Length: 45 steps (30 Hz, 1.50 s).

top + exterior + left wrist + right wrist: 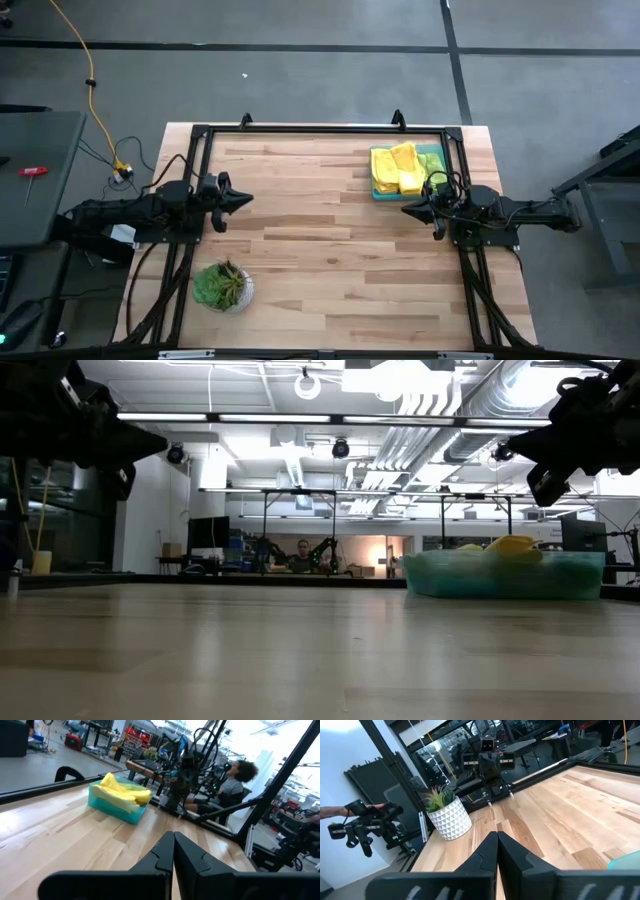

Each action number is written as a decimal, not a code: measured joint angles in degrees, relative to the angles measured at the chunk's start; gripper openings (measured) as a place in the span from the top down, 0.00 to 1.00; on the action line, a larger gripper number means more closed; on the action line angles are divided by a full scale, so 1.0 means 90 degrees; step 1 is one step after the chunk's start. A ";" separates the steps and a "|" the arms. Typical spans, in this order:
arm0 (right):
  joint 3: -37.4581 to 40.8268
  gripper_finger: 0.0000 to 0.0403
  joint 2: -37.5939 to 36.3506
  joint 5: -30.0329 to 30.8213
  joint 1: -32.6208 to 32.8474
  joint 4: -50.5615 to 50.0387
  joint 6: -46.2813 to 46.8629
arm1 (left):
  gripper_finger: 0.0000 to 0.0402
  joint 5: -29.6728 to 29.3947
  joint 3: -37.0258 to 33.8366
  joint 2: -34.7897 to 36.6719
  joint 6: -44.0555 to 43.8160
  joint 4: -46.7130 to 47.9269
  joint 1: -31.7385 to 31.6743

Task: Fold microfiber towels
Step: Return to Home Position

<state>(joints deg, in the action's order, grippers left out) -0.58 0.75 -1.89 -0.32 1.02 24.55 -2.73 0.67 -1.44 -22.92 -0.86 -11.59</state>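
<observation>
Left gripper point(243, 197): fingers point(161, 856) pressed together, holding nothing, above the bare table point(320, 240).
Right gripper point(407, 209): fingers point(514, 856) likewise closed (empty).
Yellow towels point(397, 168): folded, piled in the teal bin point(376, 192), just beside the right fingertips, well apart from the left ones.

My table point(330, 240) and what sits where

The bin point(377, 192) stands at the far right corner, just behind my right pincer point(408, 209). The towels point(397, 168) are piled inside it and rise over its rim. The potted plant point(222, 285) stands near the front edge on the left side, in front of my left pincer point(243, 198) and well apart from the bin. Both pincers hang above the boards at opposite sides, tips pointing at each other, with the middle of the table between them. A person point(235, 777) sits beyond the right edge.
</observation>
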 joint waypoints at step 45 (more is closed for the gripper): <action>0.0002 1.00 0.0015 -0.0024 0.0007 0.0004 0.0106 | 0.99 0.0023 0.0000 0.0137 0.0002 0.0006 0.0514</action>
<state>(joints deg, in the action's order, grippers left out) -0.56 0.89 -2.11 -0.25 1.05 25.50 -2.52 0.67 -0.21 -22.90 -0.81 -6.96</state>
